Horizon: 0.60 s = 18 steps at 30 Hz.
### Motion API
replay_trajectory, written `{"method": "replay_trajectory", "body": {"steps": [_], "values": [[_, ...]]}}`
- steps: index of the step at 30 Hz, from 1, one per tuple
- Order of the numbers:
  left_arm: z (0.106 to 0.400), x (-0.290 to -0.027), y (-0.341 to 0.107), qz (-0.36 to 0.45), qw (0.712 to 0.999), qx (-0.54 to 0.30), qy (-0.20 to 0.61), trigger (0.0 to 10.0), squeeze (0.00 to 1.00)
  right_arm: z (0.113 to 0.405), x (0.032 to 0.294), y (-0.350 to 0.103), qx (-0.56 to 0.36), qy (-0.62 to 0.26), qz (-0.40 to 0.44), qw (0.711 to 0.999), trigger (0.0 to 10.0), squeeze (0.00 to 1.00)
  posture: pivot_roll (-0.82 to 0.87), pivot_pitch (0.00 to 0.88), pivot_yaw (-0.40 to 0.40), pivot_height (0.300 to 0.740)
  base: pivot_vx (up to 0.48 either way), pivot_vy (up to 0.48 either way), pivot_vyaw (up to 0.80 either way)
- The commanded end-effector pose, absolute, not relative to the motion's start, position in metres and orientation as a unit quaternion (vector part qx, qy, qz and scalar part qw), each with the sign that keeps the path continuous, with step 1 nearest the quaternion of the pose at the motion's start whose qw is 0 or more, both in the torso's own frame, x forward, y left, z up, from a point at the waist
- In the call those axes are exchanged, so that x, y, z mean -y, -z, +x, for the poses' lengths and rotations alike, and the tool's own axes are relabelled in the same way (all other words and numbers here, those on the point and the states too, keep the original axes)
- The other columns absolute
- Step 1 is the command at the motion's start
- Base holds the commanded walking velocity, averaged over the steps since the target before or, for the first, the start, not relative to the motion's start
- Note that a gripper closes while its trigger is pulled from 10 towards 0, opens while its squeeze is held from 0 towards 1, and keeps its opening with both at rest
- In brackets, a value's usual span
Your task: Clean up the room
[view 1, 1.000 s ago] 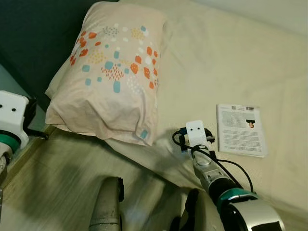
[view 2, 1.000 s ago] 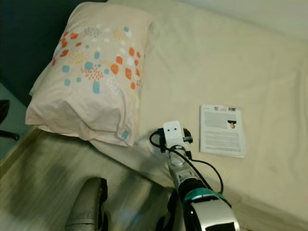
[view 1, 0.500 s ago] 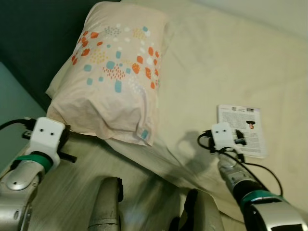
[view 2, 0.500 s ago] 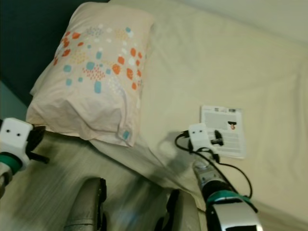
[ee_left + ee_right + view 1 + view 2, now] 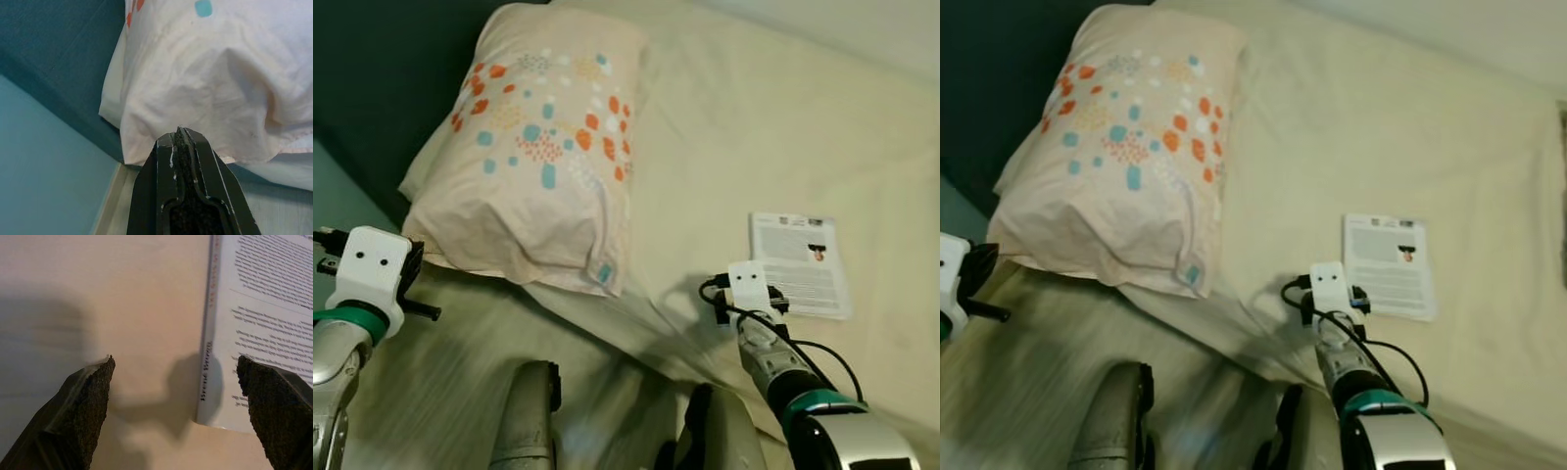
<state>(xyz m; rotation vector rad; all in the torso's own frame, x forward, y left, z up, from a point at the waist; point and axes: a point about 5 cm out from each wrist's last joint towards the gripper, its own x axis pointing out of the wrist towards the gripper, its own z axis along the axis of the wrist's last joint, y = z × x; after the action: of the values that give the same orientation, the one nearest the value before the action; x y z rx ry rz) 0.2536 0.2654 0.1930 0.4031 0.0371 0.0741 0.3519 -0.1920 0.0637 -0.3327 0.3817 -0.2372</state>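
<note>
A white book (image 5: pixel 801 264) lies back cover up on the cream bed sheet (image 5: pixel 773 137). My right gripper (image 5: pixel 178 396) hovers open just above the sheet at the book's near left corner (image 5: pixel 254 333), one finger over the sheet and the other over the cover. In the head views the right wrist (image 5: pixel 747 291) sits just left of the book. A pale pillow (image 5: pixel 533 162) with orange and teal spots lies at the bed's head. My left gripper (image 5: pixel 180 134) is shut with nothing in it, pointing at the pillow's near end (image 5: pixel 195 88); its wrist (image 5: pixel 374 272) is low at the left.
A dark teal wall (image 5: pixel 382 69) runs behind the pillow. A pale wooden floor lies below the pillow. My grey legs (image 5: pixel 524 421) show at the bottom.
The right gripper drew back a little to the left, off the book's cover to its near left corner. The left wrist shifted slightly down beside the pillow.
</note>
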Motion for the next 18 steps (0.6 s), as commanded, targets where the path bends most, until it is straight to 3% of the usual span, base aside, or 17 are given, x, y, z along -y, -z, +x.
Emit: {"method": "replay_trajectory", "body": {"steps": [1, 7, 18], "values": [[0.249, -0.27, -0.192, 0.203, 0.978, -0.029, -0.041, 10.0, 0.0, 0.345, 0.196, -0.053, -0.213, 0.122, -0.169, 0.954, 10.0, 0.0, 0.43, 0.266, 0.003, 0.576, 0.0, 0.0, 0.0], [0.248, -0.286, -0.202, 0.219, 0.973, -0.025, -0.064, 10.0, 0.0, 0.35, 0.205, -0.064, -0.196, 0.141, -0.237, 0.941, 10.0, 0.0, 0.44, 0.278, 0.015, 0.576, 0.0, 0.0, 0.0], [0.244, -0.292, -0.208, 0.226, 0.971, -0.023, -0.072, 10.0, 0.0, 0.345, 0.227, -0.065, -0.201, 0.184, -0.282, 0.92, 10.0, 0.0, 0.45, 0.279, 0.019, 0.576, 0.0, 0.0, 0.0]]}}
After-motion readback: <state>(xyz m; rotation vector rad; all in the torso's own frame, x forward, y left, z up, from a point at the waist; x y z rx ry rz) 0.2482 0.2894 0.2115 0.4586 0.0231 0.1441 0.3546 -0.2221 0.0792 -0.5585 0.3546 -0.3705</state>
